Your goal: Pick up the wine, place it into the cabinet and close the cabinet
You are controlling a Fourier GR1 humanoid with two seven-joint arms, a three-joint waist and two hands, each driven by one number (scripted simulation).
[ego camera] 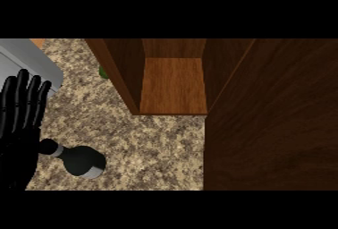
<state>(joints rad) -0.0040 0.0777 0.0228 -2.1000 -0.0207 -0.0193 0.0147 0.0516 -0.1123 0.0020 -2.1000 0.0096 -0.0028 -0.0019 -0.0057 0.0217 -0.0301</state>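
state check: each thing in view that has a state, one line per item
cabinet: open, shelf bare
cabinet door: swung open
wine bottle: on the counter, not held
left hand: open, fingers straight, beside the bottle's neck
right hand: not in view

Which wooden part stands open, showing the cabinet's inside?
The cabinet door at the right stands swung open; the cabinet shows its bare shelf.

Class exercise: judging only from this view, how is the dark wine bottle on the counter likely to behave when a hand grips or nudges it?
The wine bottle has a smooth, glossy body, so it may slip in a grip. Its narrow neck above a wider base suggests it could tip if nudged high. Being round, it would probably roll across the counter once toppled.
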